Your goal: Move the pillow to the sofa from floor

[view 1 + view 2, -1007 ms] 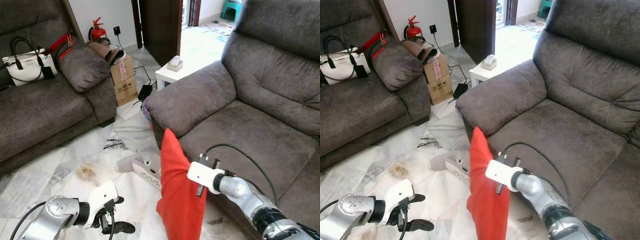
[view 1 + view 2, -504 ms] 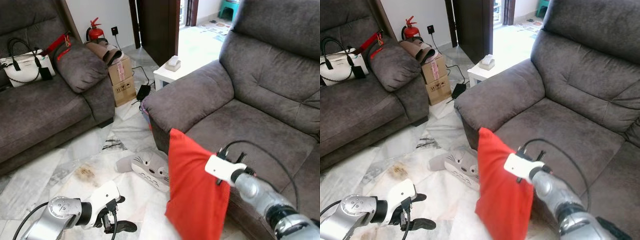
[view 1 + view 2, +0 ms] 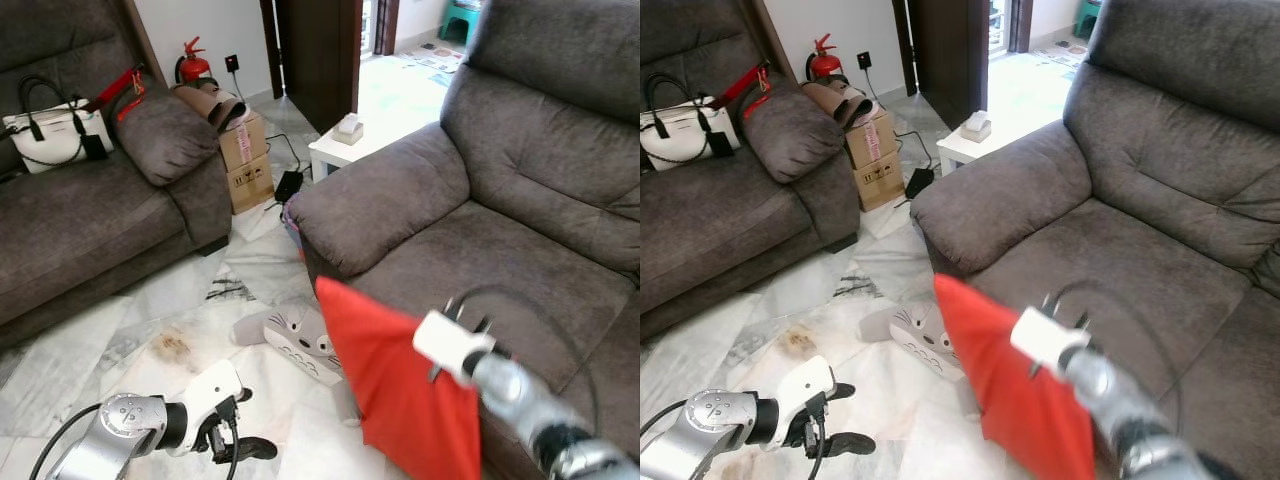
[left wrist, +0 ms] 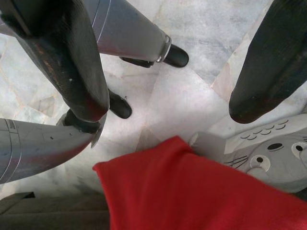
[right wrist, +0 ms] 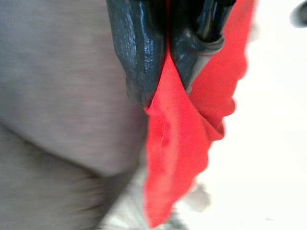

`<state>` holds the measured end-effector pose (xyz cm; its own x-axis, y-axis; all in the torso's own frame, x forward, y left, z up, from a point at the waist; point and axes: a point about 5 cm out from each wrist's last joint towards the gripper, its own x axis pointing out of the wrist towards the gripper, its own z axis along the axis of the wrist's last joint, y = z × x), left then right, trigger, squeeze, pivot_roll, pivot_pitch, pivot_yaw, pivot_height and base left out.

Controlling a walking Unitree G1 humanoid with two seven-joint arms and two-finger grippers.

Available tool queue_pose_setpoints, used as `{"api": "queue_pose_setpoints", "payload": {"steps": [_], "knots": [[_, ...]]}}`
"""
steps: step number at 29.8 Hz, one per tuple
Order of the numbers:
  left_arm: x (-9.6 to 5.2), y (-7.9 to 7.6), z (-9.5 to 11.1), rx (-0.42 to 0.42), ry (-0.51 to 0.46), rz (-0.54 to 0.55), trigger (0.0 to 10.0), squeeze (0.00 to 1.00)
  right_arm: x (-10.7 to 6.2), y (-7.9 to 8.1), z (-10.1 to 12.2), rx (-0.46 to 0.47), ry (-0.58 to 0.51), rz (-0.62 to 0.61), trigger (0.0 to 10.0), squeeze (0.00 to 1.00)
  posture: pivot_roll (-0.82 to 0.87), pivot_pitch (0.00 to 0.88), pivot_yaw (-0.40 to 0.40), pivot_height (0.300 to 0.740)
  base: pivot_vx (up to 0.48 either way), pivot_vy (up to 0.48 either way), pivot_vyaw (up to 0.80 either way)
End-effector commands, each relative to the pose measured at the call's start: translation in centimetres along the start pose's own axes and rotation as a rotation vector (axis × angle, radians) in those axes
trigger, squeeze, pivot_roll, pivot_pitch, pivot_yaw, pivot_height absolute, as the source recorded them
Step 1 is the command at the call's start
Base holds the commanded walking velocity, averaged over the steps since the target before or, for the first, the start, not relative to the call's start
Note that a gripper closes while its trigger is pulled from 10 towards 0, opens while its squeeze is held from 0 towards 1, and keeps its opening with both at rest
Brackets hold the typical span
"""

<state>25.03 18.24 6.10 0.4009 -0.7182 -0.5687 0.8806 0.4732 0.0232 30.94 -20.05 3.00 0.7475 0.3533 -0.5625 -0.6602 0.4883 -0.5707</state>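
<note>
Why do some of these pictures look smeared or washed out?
Eye views: the right arm and red pillow are motion-blurred, the sofa sharp. Right wrist view: the floor is blown out to white, the background soft, the right gripper pinching red cloth. Left wrist view: evenly lit, the left gripper's fingers close and large.

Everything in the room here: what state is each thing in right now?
Red pillow: lifted off the floor, pinched at one edge, hanging beside the seat.
Right hand: shut on the red pillow.
Left hand: open, low over the floor.
Grey cat cushion: lying on the floor.
Sofa: seat bare.
White handbag: upright on the other sofa.
</note>
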Motion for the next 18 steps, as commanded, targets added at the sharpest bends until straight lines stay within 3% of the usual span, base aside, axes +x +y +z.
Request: {"api": "queue_pose_setpoints", "payload": {"steps": [1,2,3,6,11,12,18], "knots": [[-0.3,0.0,-0.4,-0.007,0.014,0.0,10.0,0.0,-0.1,-1.1,1.4,0.013,-0.106,0.011,10.0,0.0,0.07,0.087,0.074,0.74,0.0,0.0,0.0],[-0.4,0.1,-0.4,-0.006,0.013,0.005,10.0,0.0,-0.2,-0.6,1.2,0.031,-0.108,0.056,10.0,0.0,0.07,0.087,0.074,0.74,0.0,0.0,0.0],[-0.4,0.2,-0.4,-0.003,0.01,0.008,10.0,0.0,-0.5,1.2,0.9,0.044,-0.124,0.223,10.0,0.0,0.07,0.086,0.075,0.74,0.0,0.0,0.0],[-0.3,0.2,0.1,-0.015,-0.015,-0.006,10.0,0.0,-1.0,3.4,0.8,0.068,-0.155,0.447,10.0,0.0,0.07,0.091,0.076,0.74,0.0,0.0,0.0],[-0.5,0.0,0.6,-0.03,-0.035,-0.046,10.0,0.0,-1.6,4.2,0.7,0.054,-0.152,0.572,10.0,0.0,0.07,0.097,0.076,0.74,0.0,0.0,0.0],[-0.6,-0.2,0.5,-0.025,-0.015,-0.068,10.0,0.0,-1.9,4.5,0.4,0.028,-0.129,0.637,10.0,0.0,0.07,0.103,0.076,0.74,0.0,0.0,0.0],[-0.6,-0.6,-0.6,0.008,0.031,-0.092,10.0,0.0,-3.1,4.7,0.8,-0.02,-0.134,0.755,10.0,0.0,0.07,0.109,0.076,0.74,0.0,0.0,0.0]]}}
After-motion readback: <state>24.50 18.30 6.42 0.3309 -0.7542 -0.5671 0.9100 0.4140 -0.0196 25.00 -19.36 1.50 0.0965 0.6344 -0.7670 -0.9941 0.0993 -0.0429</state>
